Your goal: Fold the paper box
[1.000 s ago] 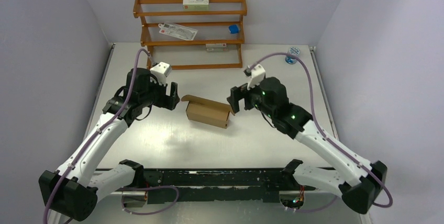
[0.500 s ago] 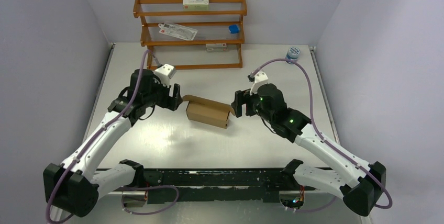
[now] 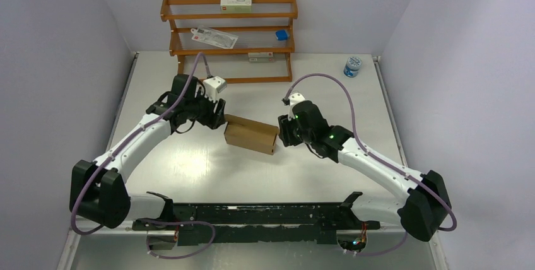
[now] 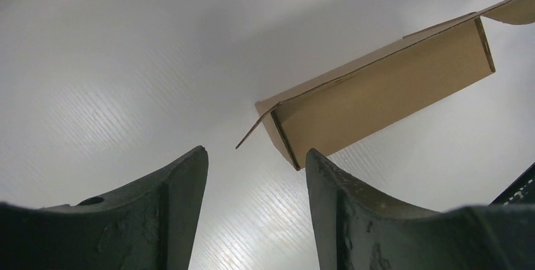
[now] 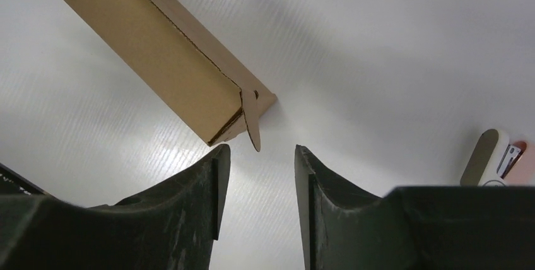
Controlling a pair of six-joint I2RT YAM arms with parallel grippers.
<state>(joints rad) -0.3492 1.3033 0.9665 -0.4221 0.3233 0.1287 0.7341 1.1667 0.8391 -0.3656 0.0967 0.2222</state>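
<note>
The left pincer (image 3: 219, 117) is sitting at the 9 o'clock end of the paper box (image 3: 251, 135). Its jaws are standing apart, with only bare desk (image 3: 189, 169) showing between them, so it is gripping nothing. The right pincer (image 3: 282, 132) is facing it from the 3 o'clock end, its jaws likewise parted and empty.

The box is lying on a long side near the middle of the desk, slanting a little from 10 o'clock toward 4 o'clock. In the left wrist view its end flap (image 4: 257, 122) is hanging ajar just ahead of the fingertips. In the right wrist view a small tab (image 5: 251, 122) is sticking out of the other end, pointing into the gap between the jaws.

The step in hand is probably tucking these end flaps shut, and several things could be going wrong here:

- **Sliding or spinning:** the box is light and nothing is clamping it, so a push from one end alone is likely to move it rather than bend the flap.
- **Buckling:** if both arms are pressing inward unevenly, the thin walls may buckle.
- **Flap bent outward:** a finger catching a flap on its outer face could be bending it outward, or creasing it off its score line.
- **Tab torn or crumpled:** jaws coming together on the tab alone could tear or crumple it.
</note>
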